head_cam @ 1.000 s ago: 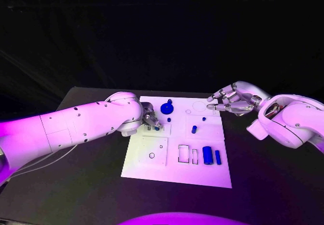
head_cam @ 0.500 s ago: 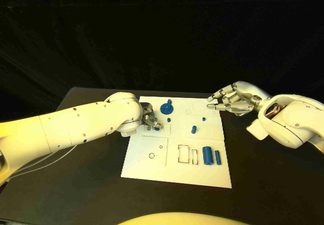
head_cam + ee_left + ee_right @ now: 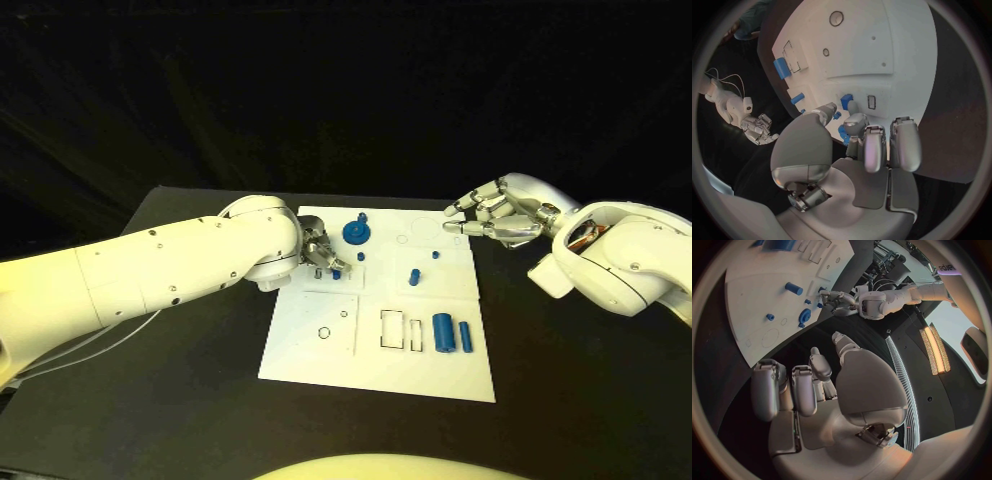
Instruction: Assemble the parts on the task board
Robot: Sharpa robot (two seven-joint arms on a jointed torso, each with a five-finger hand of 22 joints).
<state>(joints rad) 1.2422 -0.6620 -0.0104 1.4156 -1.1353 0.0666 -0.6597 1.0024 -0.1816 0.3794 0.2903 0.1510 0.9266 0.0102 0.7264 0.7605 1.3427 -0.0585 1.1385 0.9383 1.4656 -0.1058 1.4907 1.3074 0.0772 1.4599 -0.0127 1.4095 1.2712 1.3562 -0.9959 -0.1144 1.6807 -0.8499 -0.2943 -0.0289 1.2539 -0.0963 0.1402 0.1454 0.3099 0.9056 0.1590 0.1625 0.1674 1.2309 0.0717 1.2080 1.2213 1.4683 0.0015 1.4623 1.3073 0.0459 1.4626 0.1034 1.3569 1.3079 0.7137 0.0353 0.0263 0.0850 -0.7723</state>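
left hand point(image 3: 323, 257) empty above a small blue part point(image 3: 844, 134) at board's point(image 3: 378, 375) 10 o'clock | right hand point(image 3: 498, 220) curled, holding nothing | part likely light, rigid, slick: pinch its sides

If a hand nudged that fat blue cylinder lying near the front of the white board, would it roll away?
Probably. The blue cylinder lies on its side on the flat board, so a sideways nudge would likely roll it. It looks like smooth, stiff plastic, so perhaps light and slippery.

Warm light falls from above on the board point(image 3: 378, 330) against a black backdrop toward twelve o'clock, while both wrist views bend straight edges near their rims.
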